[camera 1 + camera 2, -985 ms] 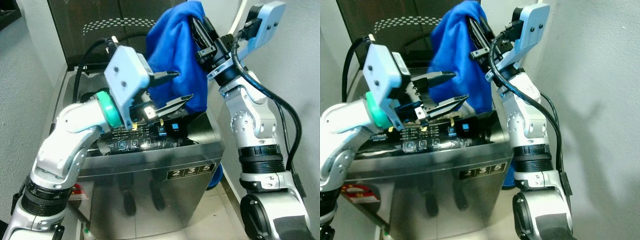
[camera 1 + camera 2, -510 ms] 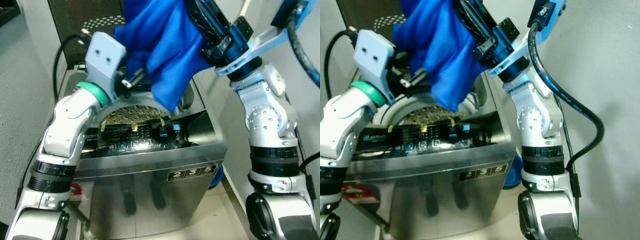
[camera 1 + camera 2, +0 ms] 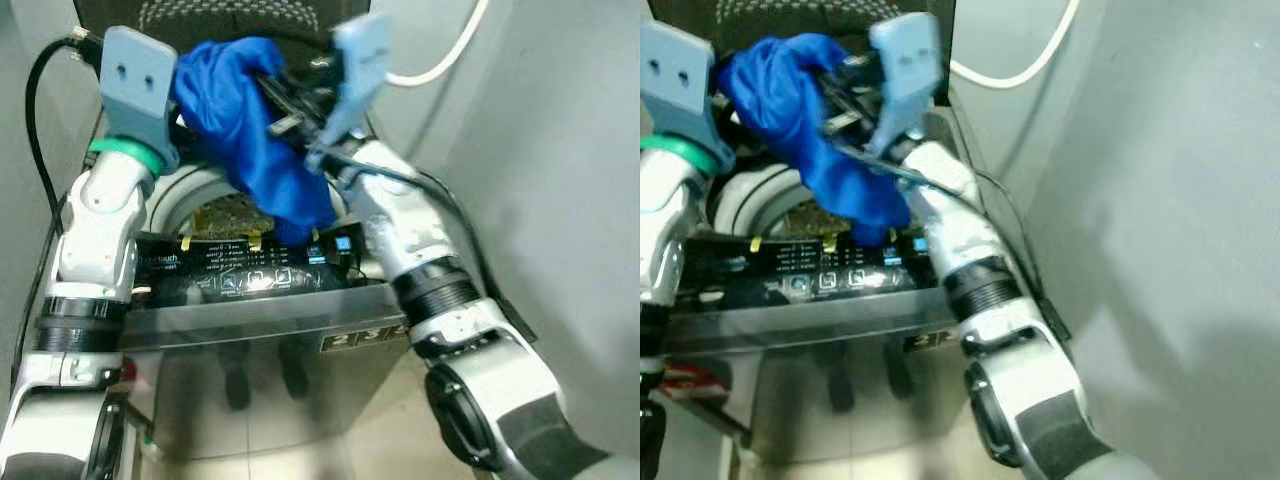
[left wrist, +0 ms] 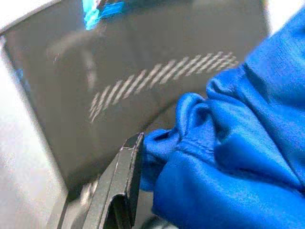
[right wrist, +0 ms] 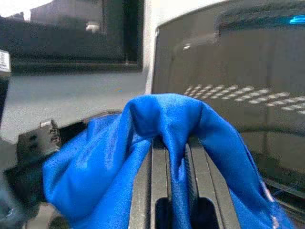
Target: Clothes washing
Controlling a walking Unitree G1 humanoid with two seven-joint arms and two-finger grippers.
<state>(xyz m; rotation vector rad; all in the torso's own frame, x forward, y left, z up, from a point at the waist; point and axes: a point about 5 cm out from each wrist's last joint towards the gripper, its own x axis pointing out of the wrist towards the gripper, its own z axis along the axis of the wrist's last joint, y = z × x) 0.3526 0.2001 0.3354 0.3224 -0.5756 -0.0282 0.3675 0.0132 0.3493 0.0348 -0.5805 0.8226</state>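
- A stainless top-loading washing machine is standing below the robot with its dark lid raised at 12 o'clock; a grey wall is crowding it at 3 o'clock, leaving only a narrow strip of floor there.
- The round drum opening is lying open behind the dark control panel, and the perforated metal basket is showing inside it.
- A blue garment is hanging over the opening, its lower tip dangling at the tub's front rim by the control panel.
- The right gripper is pinching a fold of the blue garment, fingers closed on the cloth.
- The left gripper is pressing against the garment at 10 o'clock; one black finger is touching the fabric, and I cannot tell how its jaws are standing.
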